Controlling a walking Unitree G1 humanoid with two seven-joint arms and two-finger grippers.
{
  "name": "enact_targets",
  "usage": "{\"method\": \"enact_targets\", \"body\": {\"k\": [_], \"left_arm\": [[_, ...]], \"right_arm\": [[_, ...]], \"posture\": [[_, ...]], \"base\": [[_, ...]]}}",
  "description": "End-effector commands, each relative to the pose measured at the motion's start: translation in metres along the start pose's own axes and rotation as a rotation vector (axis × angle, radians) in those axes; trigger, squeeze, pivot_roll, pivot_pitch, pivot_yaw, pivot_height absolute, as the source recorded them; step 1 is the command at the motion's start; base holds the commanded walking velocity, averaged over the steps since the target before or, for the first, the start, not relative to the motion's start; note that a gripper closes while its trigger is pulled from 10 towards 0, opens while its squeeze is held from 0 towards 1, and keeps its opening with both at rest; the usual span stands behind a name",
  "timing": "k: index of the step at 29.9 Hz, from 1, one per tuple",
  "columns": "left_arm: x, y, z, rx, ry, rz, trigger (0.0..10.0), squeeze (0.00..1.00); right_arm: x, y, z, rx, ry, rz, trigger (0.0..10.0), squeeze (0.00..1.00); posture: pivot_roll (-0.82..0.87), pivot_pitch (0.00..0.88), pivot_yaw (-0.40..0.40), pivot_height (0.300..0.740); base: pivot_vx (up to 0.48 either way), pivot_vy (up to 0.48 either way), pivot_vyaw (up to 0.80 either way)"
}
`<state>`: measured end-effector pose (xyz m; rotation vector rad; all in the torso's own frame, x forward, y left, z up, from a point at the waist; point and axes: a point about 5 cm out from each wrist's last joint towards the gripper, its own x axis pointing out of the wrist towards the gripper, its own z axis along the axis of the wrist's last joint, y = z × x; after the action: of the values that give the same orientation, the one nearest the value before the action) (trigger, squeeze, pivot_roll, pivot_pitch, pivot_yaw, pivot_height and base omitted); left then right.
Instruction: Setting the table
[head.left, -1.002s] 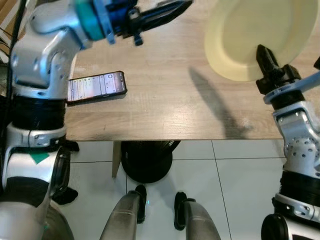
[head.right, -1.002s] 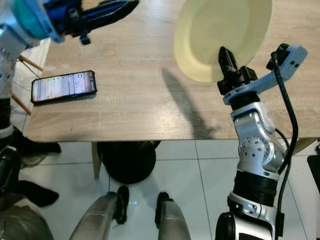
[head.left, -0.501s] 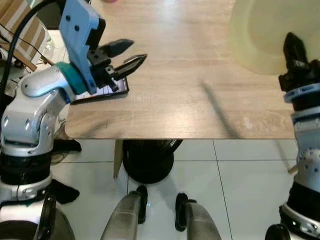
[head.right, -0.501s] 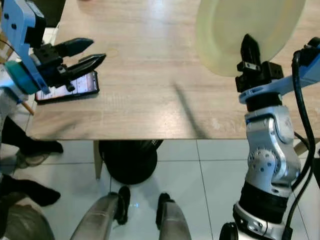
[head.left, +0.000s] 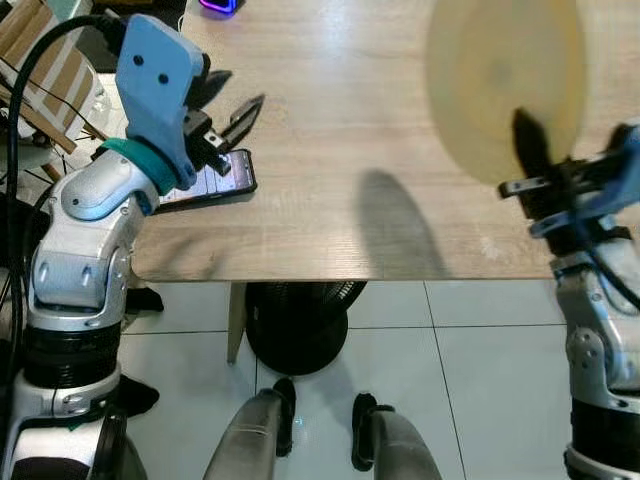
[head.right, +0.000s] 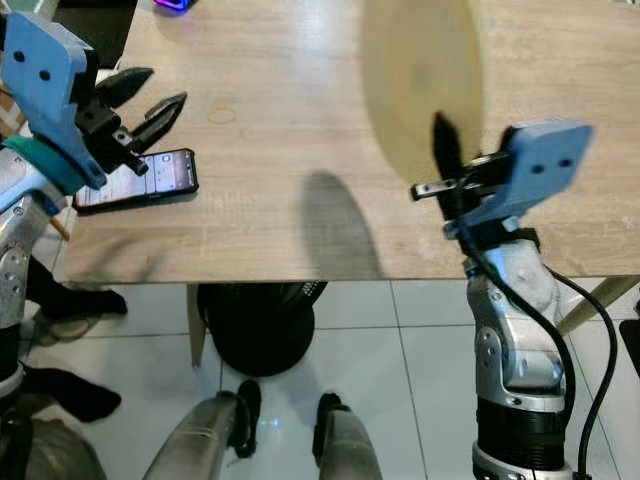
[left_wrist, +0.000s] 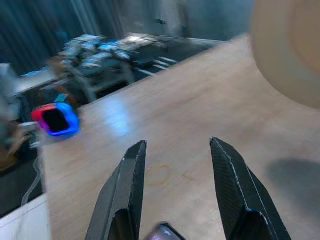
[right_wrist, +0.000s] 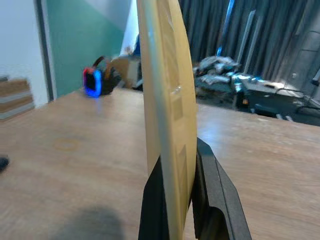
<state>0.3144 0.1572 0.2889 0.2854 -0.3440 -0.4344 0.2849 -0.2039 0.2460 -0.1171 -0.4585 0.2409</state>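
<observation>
One yellow plate (head.right: 420, 90) up on edge above the table (head.right: 290, 150)!
Right gripper (head.right: 445, 150) clamps its rim; left gripper (head.right: 140, 105), fingers parted, hovers over the phone (head.right: 135, 180).

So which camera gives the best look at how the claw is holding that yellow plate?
The right wrist view: the plate stands edge-on, its rim pinched by the right claw. Both eye views show its blurred face above the table; the left wrist view catches an edge.

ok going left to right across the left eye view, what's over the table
left gripper, fingers apart, above the phone → the plate's shadow on the table → yellow plate → right gripper clamped on its rim
</observation>
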Motion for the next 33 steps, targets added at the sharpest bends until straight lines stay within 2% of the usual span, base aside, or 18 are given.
{"method": "enact_targets", "body": {"k": [1, 12, 14, 23, 33], "left_arm": [[0.001, 0.001, -0.001, 0.015, -0.001, 0.034, 10.0, 0.04], [0.005, 0.001, 0.0, 0.018, -0.008, 0.065, 10.0, 0.05], [0.007, -0.002, -0.001, 0.018, -0.016, 0.067, 10.0, 0.05], [0.01, -0.005, -0.005, 0.026, -0.028, 0.094, 10.0, 0.05], [0.011, -0.005, -0.007, 0.027, -0.025, 0.098, 10.0, 0.05]], "right_arm": [[0.003, 0.003, 0.002, -0.02, -0.019, 0.032, 10.0, 0.0], [0.008, -0.003, 0.002, 0.01, -0.011, -0.021, 10.0, 0.0], [0.006, -0.005, -0.001, 0.029, 0.002, -0.064, 10.0, 0.0], [0.005, -0.015, -0.008, 0.035, 0.001, -0.119, 10.0, 0.0], [0.004, -0.013, -0.011, 0.047, 0.009, -0.129, 10.0, 0.0]], "posture": [[0.08, 0.098, 0.028, 0.74], [0.07, 0.086, 0.029, 0.74], [0.06, 0.085, 0.028, 0.74], [0.06, 0.086, 0.023, 0.74], [0.06, 0.085, 0.027, 0.74]], "base": [[0.0, 0.0, 0.0], [0.0, 0.0, 0.0], [0.0, 0.0, -0.8], [0.0, 0.0, -0.8], [0.0, 0.0, -0.8]]}}
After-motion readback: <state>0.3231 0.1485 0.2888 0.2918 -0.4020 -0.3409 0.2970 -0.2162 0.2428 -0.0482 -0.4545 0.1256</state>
